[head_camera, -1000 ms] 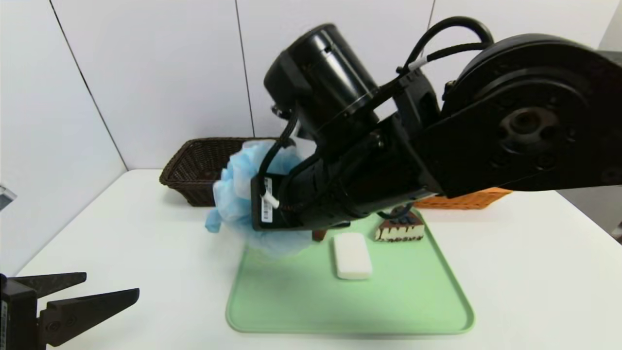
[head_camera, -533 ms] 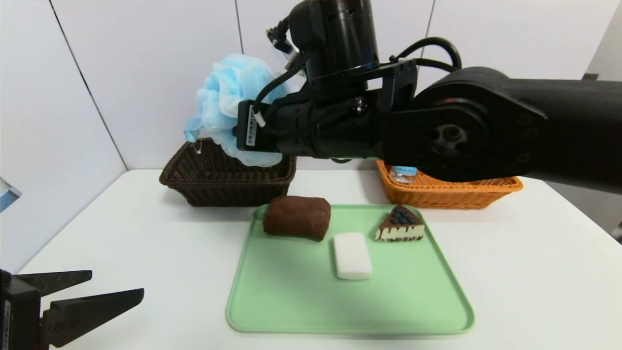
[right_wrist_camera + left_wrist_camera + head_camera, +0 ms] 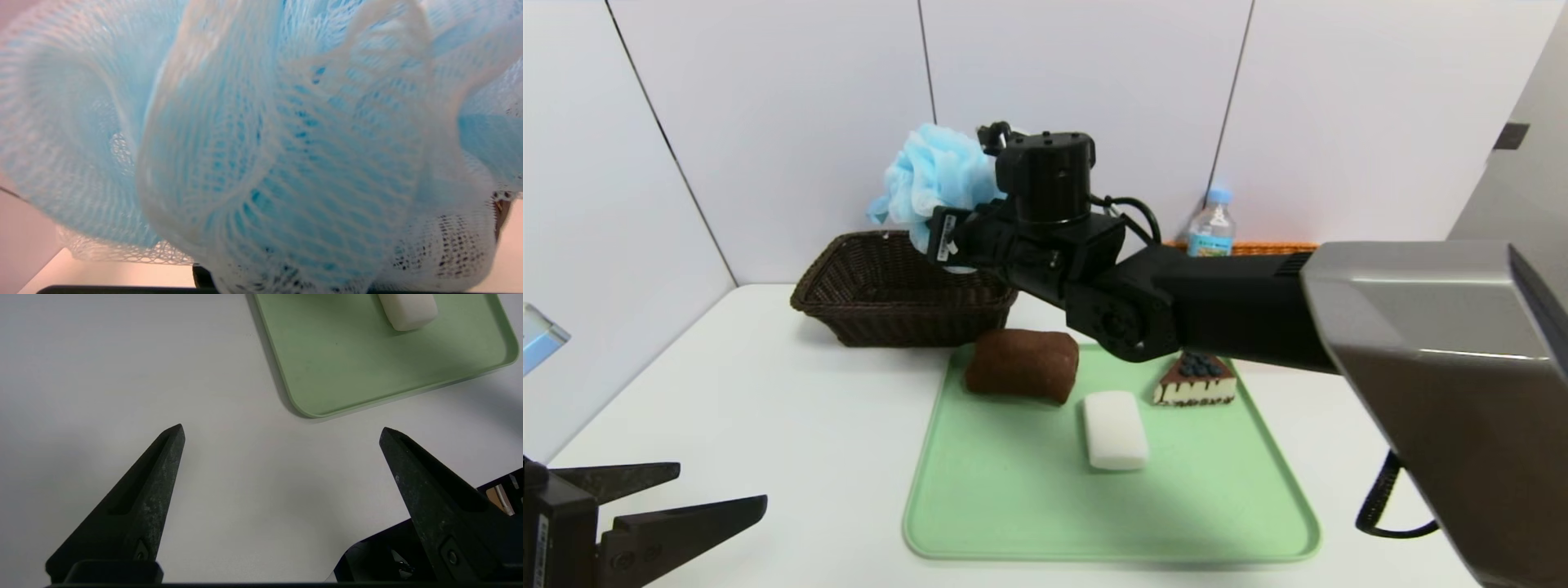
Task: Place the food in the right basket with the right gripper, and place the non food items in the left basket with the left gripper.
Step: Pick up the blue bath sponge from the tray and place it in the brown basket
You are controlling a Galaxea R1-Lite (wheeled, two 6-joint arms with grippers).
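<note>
My right gripper (image 3: 934, 224) is shut on the fluffy light-blue bath pouf (image 3: 931, 180), holding it in the air above the dark brown left basket (image 3: 882, 318). The pouf (image 3: 261, 143) fills the right wrist view and hides the fingers. On the green tray (image 3: 1013, 506) lie the brown rolled towel (image 3: 1021, 365), the white soap bar (image 3: 1115, 430) and the chocolate cake slice (image 3: 1194, 382). The water bottle (image 3: 1211, 224) stands in the orange right basket (image 3: 1250, 245), which is mostly behind my right arm. My left gripper (image 3: 721, 483) hangs open over bare table at the near left, empty (image 3: 282, 428).
My right arm stretches across the back of the tray from the right, above the cake slice. White wall panels stand close behind both baskets. In the left wrist view the tray's near corner (image 3: 310, 410) and the soap bar (image 3: 406, 310) show ahead of the fingers.
My right arm has swung the pouf back over the dark basket. The towel and the bottle have come into view. The left arm has stayed put.
</note>
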